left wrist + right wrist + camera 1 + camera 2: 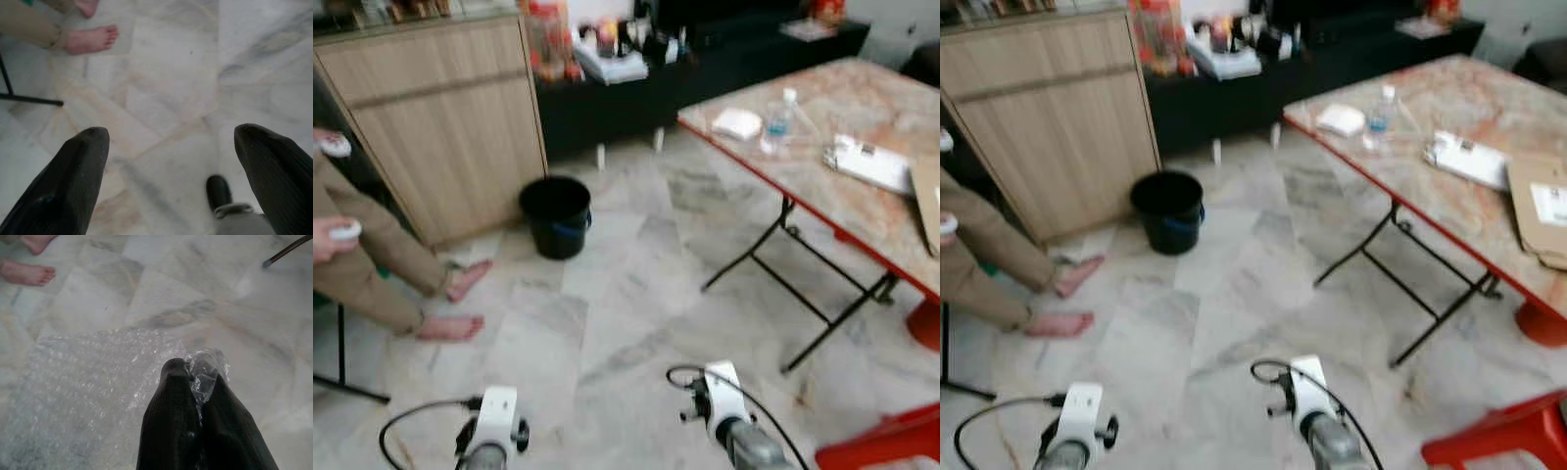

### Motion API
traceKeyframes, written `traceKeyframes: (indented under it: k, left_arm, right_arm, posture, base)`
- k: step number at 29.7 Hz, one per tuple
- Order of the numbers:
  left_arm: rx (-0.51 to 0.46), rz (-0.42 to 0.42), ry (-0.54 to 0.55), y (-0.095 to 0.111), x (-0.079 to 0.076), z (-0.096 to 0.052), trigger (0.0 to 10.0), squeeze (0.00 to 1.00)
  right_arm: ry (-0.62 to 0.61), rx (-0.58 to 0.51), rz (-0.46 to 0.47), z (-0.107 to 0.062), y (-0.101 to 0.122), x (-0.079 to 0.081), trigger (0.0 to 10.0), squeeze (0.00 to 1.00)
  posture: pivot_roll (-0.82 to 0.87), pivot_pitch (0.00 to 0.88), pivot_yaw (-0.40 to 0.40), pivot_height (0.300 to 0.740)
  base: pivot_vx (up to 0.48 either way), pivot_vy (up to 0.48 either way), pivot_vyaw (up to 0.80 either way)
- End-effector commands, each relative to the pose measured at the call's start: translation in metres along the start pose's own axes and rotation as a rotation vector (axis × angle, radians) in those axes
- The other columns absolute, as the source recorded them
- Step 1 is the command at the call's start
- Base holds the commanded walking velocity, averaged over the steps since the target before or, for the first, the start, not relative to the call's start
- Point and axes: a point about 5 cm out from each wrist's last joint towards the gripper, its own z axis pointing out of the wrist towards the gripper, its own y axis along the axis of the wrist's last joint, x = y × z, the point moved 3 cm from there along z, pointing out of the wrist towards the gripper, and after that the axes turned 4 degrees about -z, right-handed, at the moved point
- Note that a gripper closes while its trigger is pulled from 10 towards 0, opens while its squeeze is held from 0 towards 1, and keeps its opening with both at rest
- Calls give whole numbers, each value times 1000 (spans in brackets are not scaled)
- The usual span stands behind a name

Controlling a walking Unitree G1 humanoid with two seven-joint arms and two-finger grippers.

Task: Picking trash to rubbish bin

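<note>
Ahead of my pincers spreads a pale marble floor (636,294) of large veined tiles, evenly lit. Off to my left front stands a light wooden cabinet (440,108) with a plain panelled face. Farther ahead, against the far wall, runs a low black sideboard (705,69) cluttered with blurred items I cannot make out. On my right a folding table (862,211) with a marbled orange-pink top, red edge and crossed black legs reaches back into the room. Close on my right, near the floor, sits a piece of red plastic furniture (881,441). A thin black stand leg (342,377) crosses the tiles on my left.
</note>
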Motion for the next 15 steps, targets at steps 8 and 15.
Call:
traceKeyframes:
  k: [8,15]
  left_arm:
    - [22,-7,-10,-6,-4,-2,10000,0]
    - [21,1,-16,-5,-4,-1,10000,0]
  right_arm:
    - [-33,7,14,-3,-6,-9,10000,0]
    - [-17,-3,26,-3,-5,-7,10000,0]
  posture:
    - [17,53,-33,740]
    - [33,50,-31,740]
  base:
    - [342,0,481]
    - [346,0,61]
